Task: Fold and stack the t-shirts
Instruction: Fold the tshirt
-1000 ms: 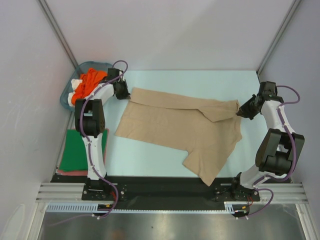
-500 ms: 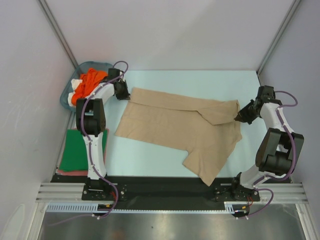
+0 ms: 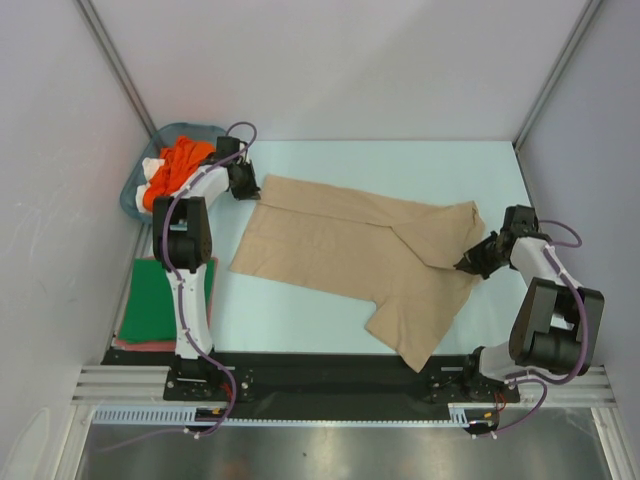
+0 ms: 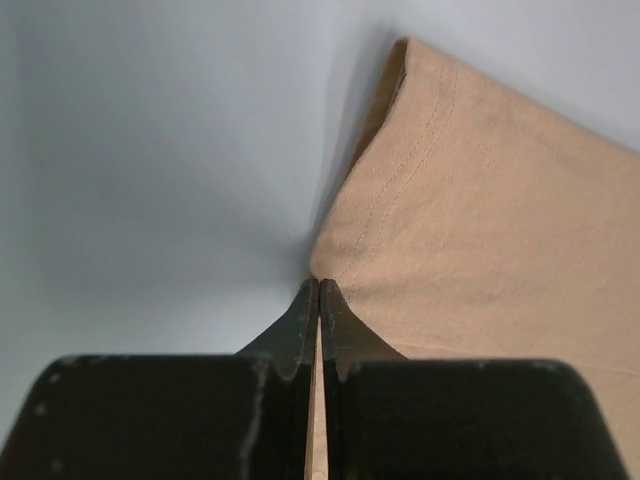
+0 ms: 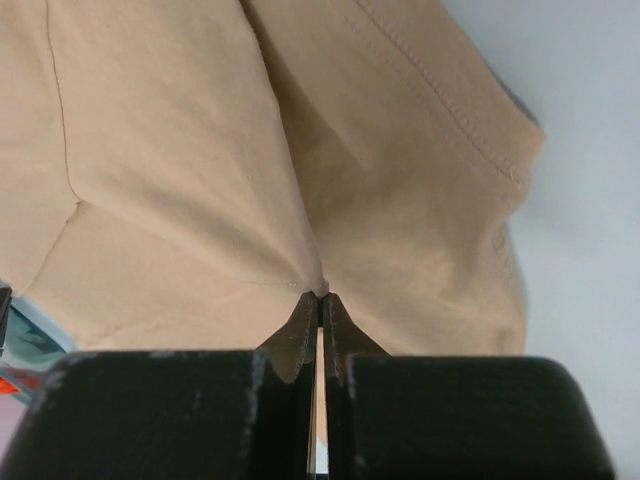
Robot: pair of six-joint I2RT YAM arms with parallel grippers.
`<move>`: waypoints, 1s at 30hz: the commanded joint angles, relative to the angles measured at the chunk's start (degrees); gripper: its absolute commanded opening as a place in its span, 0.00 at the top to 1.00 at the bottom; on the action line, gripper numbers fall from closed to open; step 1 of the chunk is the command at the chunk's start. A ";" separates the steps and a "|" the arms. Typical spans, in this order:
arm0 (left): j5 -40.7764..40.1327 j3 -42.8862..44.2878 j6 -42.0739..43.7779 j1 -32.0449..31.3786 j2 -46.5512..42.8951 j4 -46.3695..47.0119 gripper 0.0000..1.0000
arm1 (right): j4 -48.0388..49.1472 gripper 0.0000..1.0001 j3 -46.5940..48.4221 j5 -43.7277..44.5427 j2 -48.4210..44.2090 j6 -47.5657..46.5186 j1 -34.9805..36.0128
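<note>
We pinch tan shirt point(image 3: 350, 245), spread mid-table point(image 3: 300, 320): left gripper point(image 4: 318, 288) clamped on far-left corner, right gripper point(image 5: 320, 296) clamped on right fold, likely keeping cloth taut for folding.

Your tan t-shirt point(image 3: 350, 250) is soft, matt knit cloth, with stitched hems and faint creases. The table point(image 3: 400, 165) under it is pale, smooth and matt. At the t-shirt's far left corner the left gripper point(image 4: 318, 290) has matt black fingers that look like plastic, flecked pale along the edges. The right gripper point(image 5: 320, 298) on its right side has the same finish.

Left of the t-shirt, the basket point(image 3: 190, 127) is teal plastic with a slight sheen. In it lie the orange shirt point(image 3: 180, 160) and the white shirt point(image 3: 152, 168), both crumpled cloth. The green shirt point(image 3: 150, 300) is flat matt cloth.

Nearer you than the t-shirt, the rail point(image 3: 120, 382) is ribbed bare aluminium and the metal sheet point(image 3: 340, 450) is brushed and dully reflective.
</note>
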 commanded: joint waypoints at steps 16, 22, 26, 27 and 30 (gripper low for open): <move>-4.17 -0.12 -0.17 0.68 -4.30 -1.34 0.71 | 4.73 0.97 -0.80 -1.26 -3.64 10.04 1.42; -4.98 -0.48 -1.40 0.59 -9.05 -1.35 0.62 | 2.71 0.96 0.69 -1.79 -3.72 9.96 1.60; 0.28 0.49 -3.94 0.06 -9.50 1.29 0.64 | -0.10 0.96 0.61 -1.17 -5.57 11.62 2.04; 1.43 0.76 -4.38 -0.11 -9.14 1.81 0.64 | -0.37 0.96 0.52 -0.65 -6.09 12.15 2.13; 3.46 3.91 -5.53 -1.17 -6.42 2.87 0.65 | -0.98 0.97 -0.98 -0.30 -8.38 15.22 2.39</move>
